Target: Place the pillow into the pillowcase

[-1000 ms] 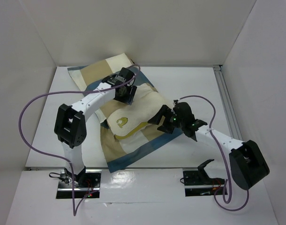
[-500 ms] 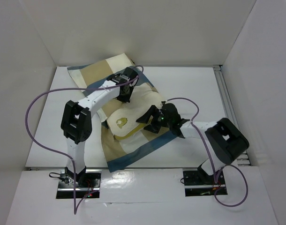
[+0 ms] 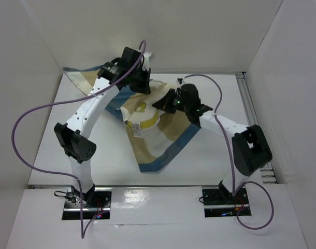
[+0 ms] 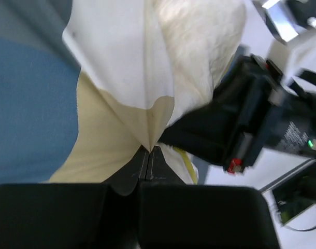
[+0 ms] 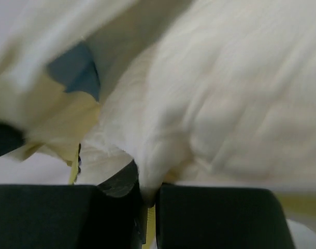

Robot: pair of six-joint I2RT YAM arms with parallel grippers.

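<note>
Pinching a fold of the pillowcase (image 4: pixel 103 140), the left pincer (image 4: pixel 149 154) is pressing its fingers together on tan and cream cloth. The right pincer (image 5: pixel 147 193) is nipping a bunched bit of the pillow (image 5: pixel 225 104), its fingers nearly touching. From above, both arms are reaching toward the far side of the worktop (image 3: pixel 225 155), and their pincers are hanging near each other over the cloth. The pillowcase is hanging raised from the left pincer. One corner is draping at the back left, and the blue-edged lower corner is trailing down to the worktop on the near side. The pillow is sitting between the two pincers, partly wrapped by the checked cloth, and is showing its yellow logo (image 3: pixel 142 108) and yellow band (image 3: pixel 150 123). Whether it is lying inside the opening or only against the cloth, I cannot tell.
</note>
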